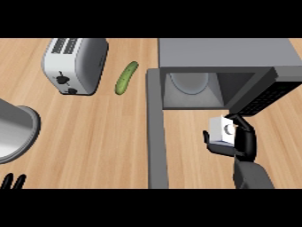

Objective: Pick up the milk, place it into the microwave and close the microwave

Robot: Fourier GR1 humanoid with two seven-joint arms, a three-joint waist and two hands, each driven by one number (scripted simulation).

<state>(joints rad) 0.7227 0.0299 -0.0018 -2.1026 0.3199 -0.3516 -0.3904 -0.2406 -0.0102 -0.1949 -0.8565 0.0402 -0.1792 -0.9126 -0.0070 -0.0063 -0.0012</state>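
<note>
A small white milk carton (221, 131) is held in my right hand (240, 142), whose fingers and thumb curl round it. The hand hangs just in front of the open grey microwave (231, 53), below its dark cavity (192, 88). The microwave door (156, 133) stands swung open to the left, running toward the view's lower edge. Only the fingertips of my left hand (6, 181) show at the lower left, pointing up and straight.
A silver toaster (75, 64) stands at the back left. A green cucumber (127, 77) lies between the toaster and the microwave. A large metal pot (6, 131) stands upright at the left edge. The counter is light wood.
</note>
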